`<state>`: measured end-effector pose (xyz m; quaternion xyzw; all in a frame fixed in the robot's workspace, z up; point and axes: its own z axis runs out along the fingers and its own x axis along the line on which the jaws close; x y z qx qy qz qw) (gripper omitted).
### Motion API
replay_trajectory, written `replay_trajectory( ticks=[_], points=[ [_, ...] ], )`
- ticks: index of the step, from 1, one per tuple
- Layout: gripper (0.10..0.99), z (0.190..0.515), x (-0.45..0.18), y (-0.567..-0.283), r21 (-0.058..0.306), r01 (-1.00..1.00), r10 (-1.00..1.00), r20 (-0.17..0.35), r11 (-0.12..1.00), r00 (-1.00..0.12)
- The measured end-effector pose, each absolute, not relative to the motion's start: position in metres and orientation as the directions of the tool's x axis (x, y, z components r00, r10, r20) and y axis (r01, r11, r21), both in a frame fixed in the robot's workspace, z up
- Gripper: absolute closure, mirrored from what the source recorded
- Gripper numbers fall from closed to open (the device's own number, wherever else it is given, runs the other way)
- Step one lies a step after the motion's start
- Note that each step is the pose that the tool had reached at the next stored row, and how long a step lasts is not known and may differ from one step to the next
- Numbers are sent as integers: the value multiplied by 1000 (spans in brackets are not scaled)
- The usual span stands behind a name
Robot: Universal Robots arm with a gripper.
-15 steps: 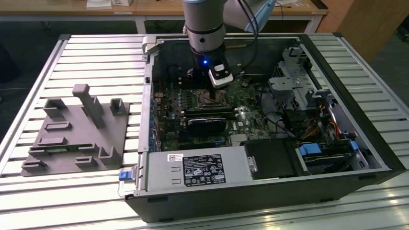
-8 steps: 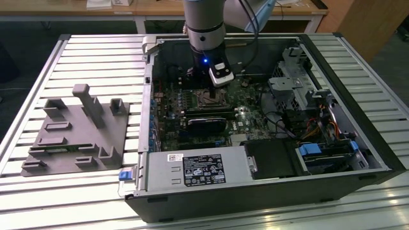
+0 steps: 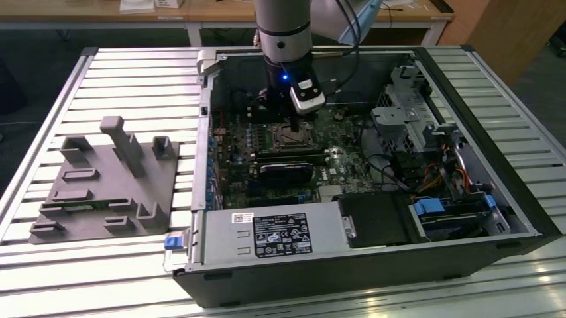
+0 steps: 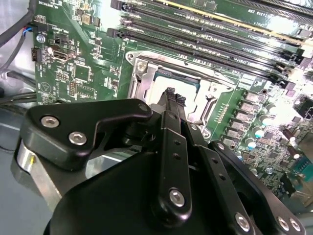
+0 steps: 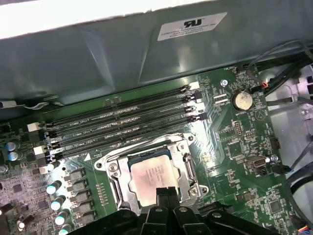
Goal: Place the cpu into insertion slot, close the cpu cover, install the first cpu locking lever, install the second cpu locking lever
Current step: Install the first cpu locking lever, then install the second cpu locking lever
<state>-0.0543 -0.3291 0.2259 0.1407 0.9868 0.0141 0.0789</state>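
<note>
In the first wrist view the cpu (image 5: 150,172), a pale silver square chip, lies flat inside the insertion slot (image 5: 187,157). The cpu cover (image 5: 116,185), a silver frame, lies down around the chip, which shows through its window. A thin wire lever (image 5: 142,147) runs along the far side of the cover; I cannot tell if it is latched. My gripper (image 5: 166,192) is shut with nothing between its black fingers, its tips over the chip's near edge. The second wrist view shows the fingertips (image 4: 169,93) over the slot (image 4: 142,73). In the exterior view the gripper (image 3: 295,126) hangs above the slot (image 3: 287,138).
Long black memory slots (image 5: 122,122) run beside the socket, with capacitors (image 5: 54,188) and a coin battery (image 5: 240,100) nearby. The open computer case (image 3: 521,199) has a power supply (image 3: 265,235) at its front. A grey fixture (image 3: 106,185) sits on the slatted table.
</note>
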Motion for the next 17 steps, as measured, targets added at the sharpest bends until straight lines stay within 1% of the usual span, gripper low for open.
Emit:
replay_trajectory(
  ticks=[17],
  points=[
    [980, 231, -54, -329, 48, 276, 280, -152, 960, -948]
  ],
)
